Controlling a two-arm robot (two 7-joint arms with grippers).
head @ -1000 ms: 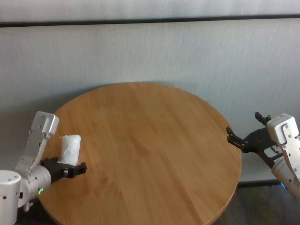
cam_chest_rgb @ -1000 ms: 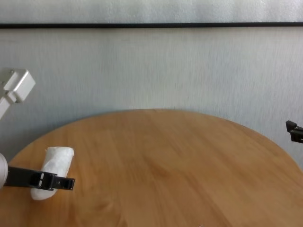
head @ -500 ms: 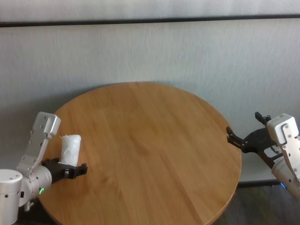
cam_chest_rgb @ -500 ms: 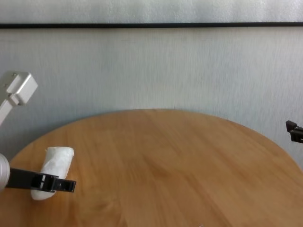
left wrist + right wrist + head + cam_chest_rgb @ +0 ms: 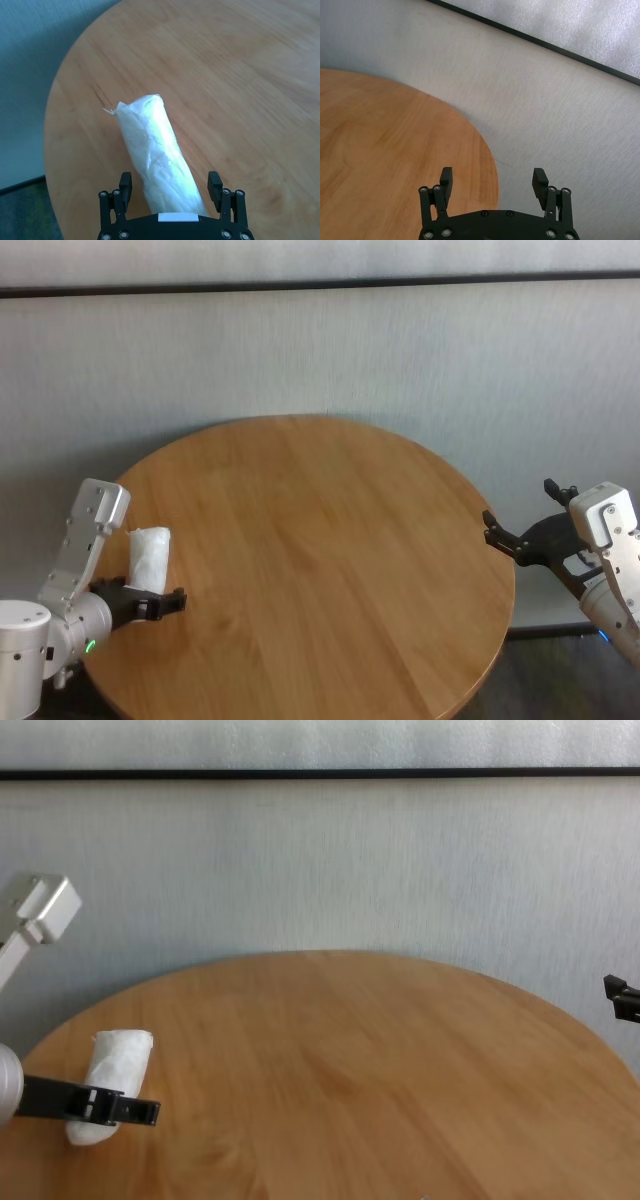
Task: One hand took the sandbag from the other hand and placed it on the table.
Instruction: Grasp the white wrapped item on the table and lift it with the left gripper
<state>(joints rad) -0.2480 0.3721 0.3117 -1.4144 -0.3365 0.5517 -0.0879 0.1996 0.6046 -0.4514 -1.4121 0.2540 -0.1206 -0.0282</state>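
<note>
The white sandbag lies on the round wooden table near its left edge. My left gripper, on the wrist with the green ring, is low over the table and open, with one finger on each side of the bag's near end. In the left wrist view the sandbag runs out from between the fingers, with small gaps on both sides. It also shows in the chest view. My right gripper, on the blue-ring wrist, is open and empty off the table's right edge.
A pale grey wall rises behind the table. In the right wrist view the table's edge lies ahead of the open right gripper, with the grey wall beyond it.
My left gripper has not moved, but the sandbag has shifted a little left. The right arm has not moved.
</note>
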